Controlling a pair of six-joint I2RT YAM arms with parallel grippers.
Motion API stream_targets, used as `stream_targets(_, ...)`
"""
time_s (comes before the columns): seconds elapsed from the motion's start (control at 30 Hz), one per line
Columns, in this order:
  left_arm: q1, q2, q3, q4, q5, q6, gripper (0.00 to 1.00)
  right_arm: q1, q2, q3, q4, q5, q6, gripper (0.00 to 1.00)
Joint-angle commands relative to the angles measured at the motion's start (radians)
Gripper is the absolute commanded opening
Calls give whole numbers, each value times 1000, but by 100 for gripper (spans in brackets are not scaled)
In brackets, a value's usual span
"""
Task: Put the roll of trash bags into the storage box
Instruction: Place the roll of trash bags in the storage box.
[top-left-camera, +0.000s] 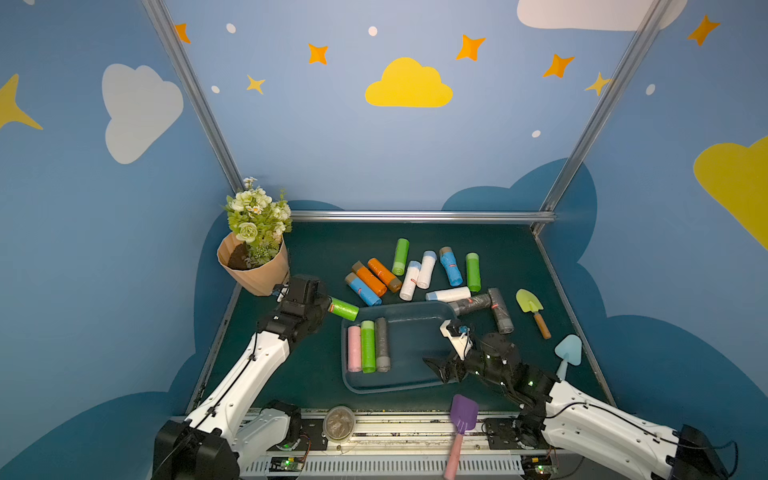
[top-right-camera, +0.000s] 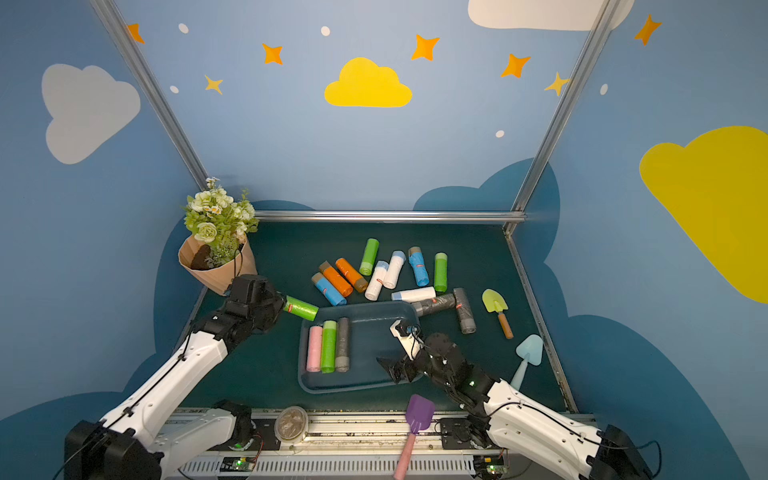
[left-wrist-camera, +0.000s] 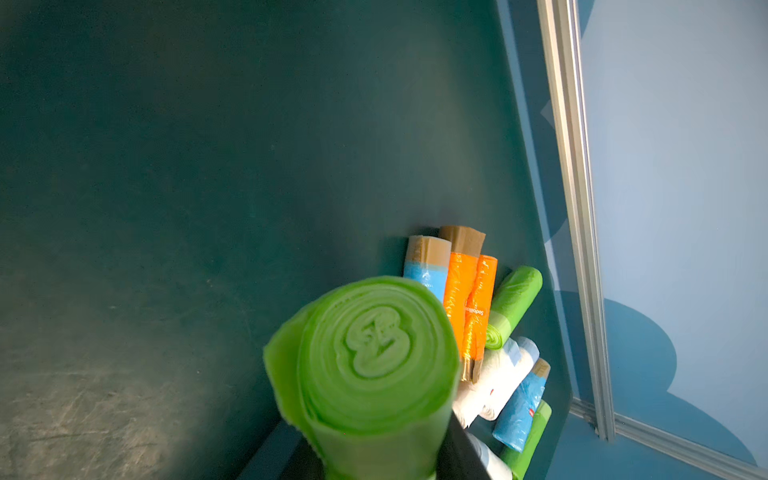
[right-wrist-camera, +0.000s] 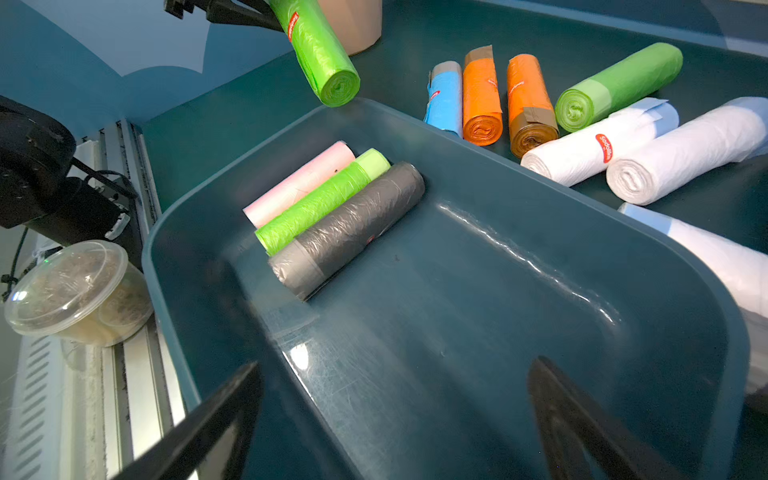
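Observation:
My left gripper (top-left-camera: 329, 306) is shut on one end of a bright green roll of trash bags (top-left-camera: 345, 309), which hangs tilted above the table just off the far left corner of the storage box (top-left-camera: 399, 390). The roll's free end points at that corner. Its spiral end face (left-wrist-camera: 374, 357) shows large in the left wrist view. Side by side at the box's left end lie a pink roll (top-left-camera: 354, 348), a green roll (top-left-camera: 368, 345) and a grey roll (top-left-camera: 382, 344). My right gripper (right-wrist-camera: 386, 415) stands open and empty over the box's near right part.
Several loose rolls (top-left-camera: 415, 274) lie on the table beyond the box, two dark grey ones (top-left-camera: 494, 307) at its right. A tan flower pot (top-left-camera: 254, 266) stands far left. A green trowel (top-left-camera: 532, 309), pale blue spade (top-left-camera: 567, 353), purple shovel (top-left-camera: 461, 419) and lidded tub (top-left-camera: 338, 423) lie around.

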Motion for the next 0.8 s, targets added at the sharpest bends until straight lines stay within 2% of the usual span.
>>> stream_targets(0.0, -31, -16, 42, -25, 30, 98, 36, -7, -2, -6, -2, -15, 15, 97)
stream_targets(0.17, -92, 22, 99, -19, 165, 259, 37, -9, -6, 3, -39, -18, 24, 97)
stream_targets(0.33, -202, 120, 156, -42, 218, 371, 37, -10, -34, -4, -57, 9, 33, 97)
stream_targets(0.53, -324, 250, 257, -99, 234, 458, 37, -20, -51, -11, -61, 9, 46, 97)
stream_targets(0.77, -407, 347, 353, -158, 220, 513, 37, -33, -12, -9, -57, -11, 80, 97)
